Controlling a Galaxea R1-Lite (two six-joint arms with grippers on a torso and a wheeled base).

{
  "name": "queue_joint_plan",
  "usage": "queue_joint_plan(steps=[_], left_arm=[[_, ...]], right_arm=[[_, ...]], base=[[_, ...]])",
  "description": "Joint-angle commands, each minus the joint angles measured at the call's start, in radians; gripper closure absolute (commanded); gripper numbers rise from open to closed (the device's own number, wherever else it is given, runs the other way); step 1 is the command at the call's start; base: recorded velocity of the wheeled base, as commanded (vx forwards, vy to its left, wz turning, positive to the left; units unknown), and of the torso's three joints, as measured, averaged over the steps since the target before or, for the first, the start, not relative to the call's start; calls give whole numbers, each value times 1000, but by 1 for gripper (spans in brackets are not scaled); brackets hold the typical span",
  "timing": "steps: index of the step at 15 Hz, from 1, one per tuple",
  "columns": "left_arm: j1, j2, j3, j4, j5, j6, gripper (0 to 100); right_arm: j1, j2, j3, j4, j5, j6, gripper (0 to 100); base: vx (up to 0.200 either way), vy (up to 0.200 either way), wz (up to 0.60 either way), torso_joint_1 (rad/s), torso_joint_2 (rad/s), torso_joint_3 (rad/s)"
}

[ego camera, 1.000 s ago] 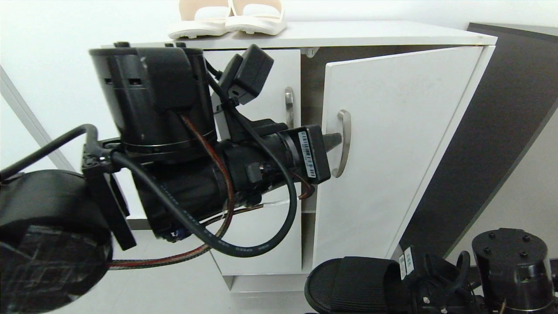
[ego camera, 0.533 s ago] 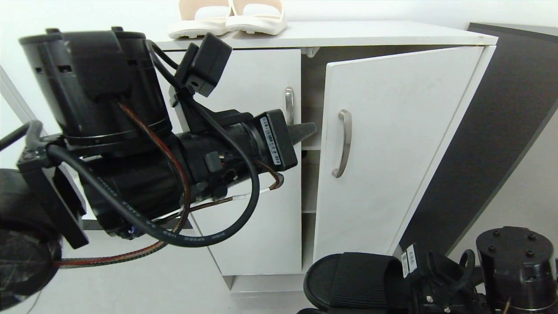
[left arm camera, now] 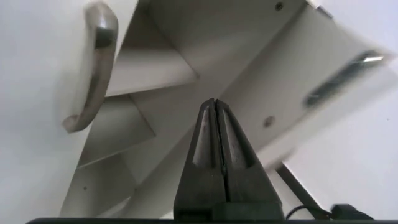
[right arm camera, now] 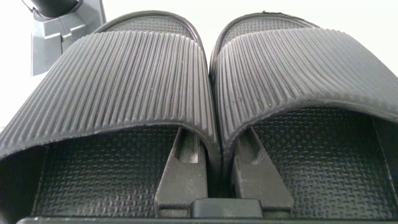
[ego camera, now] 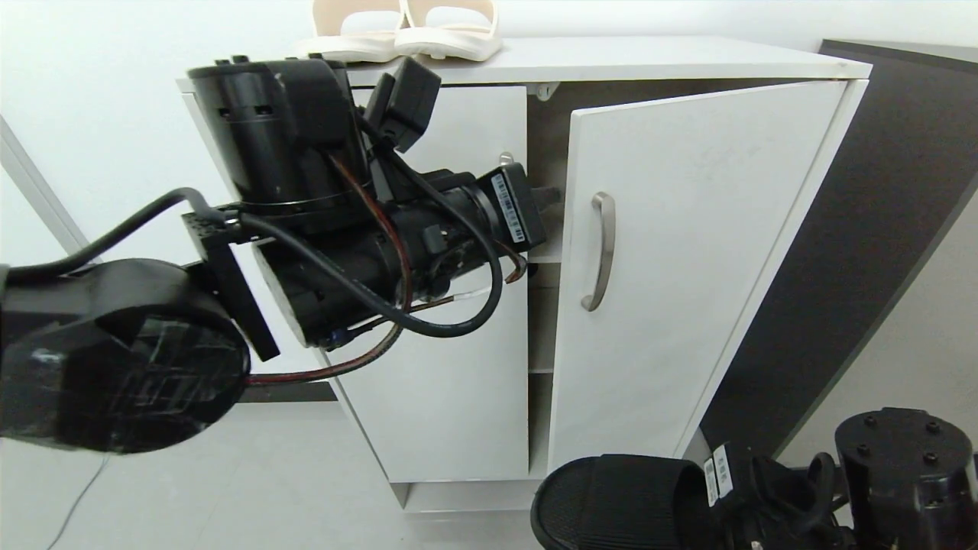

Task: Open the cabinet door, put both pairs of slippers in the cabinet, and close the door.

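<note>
The cabinet door on the right of the frame is seen partly swung open, with a dark gap beside the shut second door. The left gripper is held at that gap, centre frame, its jaws pressed together on nothing. The black slippers are carried at the lower right edge, the right gripper clamped on their adjoining inner walls. The white slippers are set on the cabinet top, upper centre. The opening is judged only part done; both pairs are yet to be stowed and the door shut.
</note>
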Motion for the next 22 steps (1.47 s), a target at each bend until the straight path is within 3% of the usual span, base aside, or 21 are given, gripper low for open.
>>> queue_joint_plan(steps=[1, 5, 9, 13, 18, 20, 22], left_arm=[[0, 58, -21, -3, 1, 0, 100], [3, 90, -34, -4, 8, -4, 100], [-3, 116, -11, -84, 8, -14, 100], [-153, 136, 76, -224, -4, -22, 100], [-275, 250, 22, -371, -25, -17, 100], [-270, 259, 24, -376, -24, -19, 100], [-232, 242, 27, -374, -22, -19, 100]], right_arm=[[2, 5, 1, 0, 1, -1, 100], [16, 19, 2, 5, -1, -3, 100], [43, 28, 5, 5, -1, -1, 100], [106, 19, 31, 0, 1, -1, 100], [140, 25, 44, -2, 1, -3, 100], [138, 28, 44, -2, 1, -1, 100], [138, 28, 44, -2, 1, -1, 100]], base=[[0, 0, 0, 0, 0, 0], [0, 0, 0, 0, 0, 0], [-200, 0, 0, 2, -1, -1], [-200, 0, 0, 0, 4, 6], [-80, 0, 0, 0, 1, 1], [0, 0, 0, 0, 0, 0], [0, 0, 0, 0, 0, 0]])
